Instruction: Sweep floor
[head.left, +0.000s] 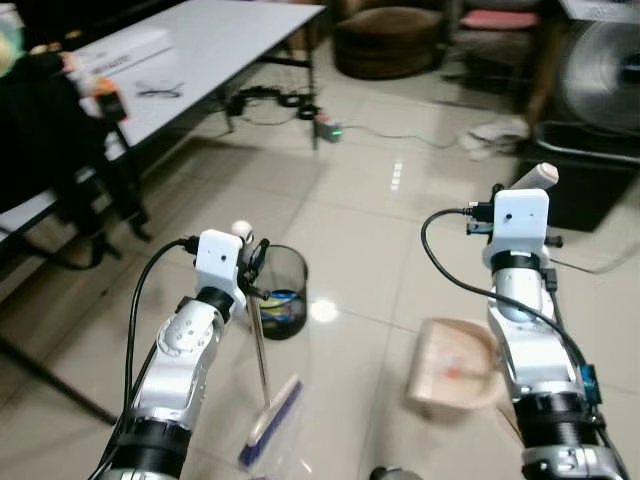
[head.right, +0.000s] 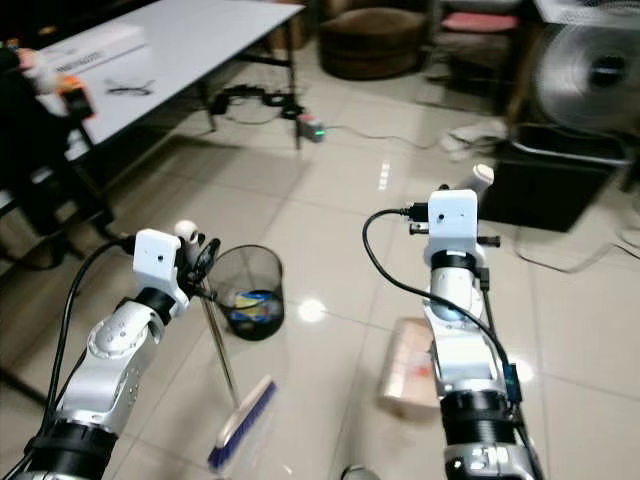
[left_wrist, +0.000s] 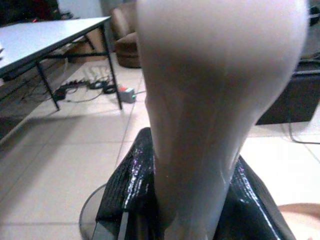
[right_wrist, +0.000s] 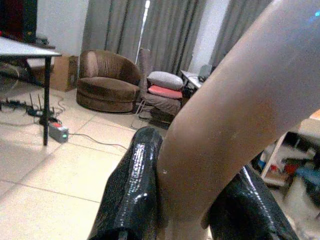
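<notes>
My left gripper (head.left: 257, 264) is shut on the thin handle of a broom (head.left: 261, 350). The broom's blue-bristled head (head.left: 272, 425) rests on the tile floor just in front of me. Seen from the left wrist, the pale handle (left_wrist: 210, 100) sits clamped between the black fingers (left_wrist: 132, 185). My right gripper (right_wrist: 192, 200) is shut on the pale handle (head.left: 535, 177) of a beige dustpan (head.left: 455, 365). The pan hangs low over the floor beside my right arm.
A black mesh bin (head.left: 281, 262) with colourful rubbish stands right beyond the broom. A white table (head.left: 230, 50) runs along the left, with a dark bulky shape (head.left: 40, 140) at its near end. A power strip (head.left: 328, 128) and cables lie ahead; a fan (head.left: 600, 65) and armchair (head.left: 388, 40) stand behind.
</notes>
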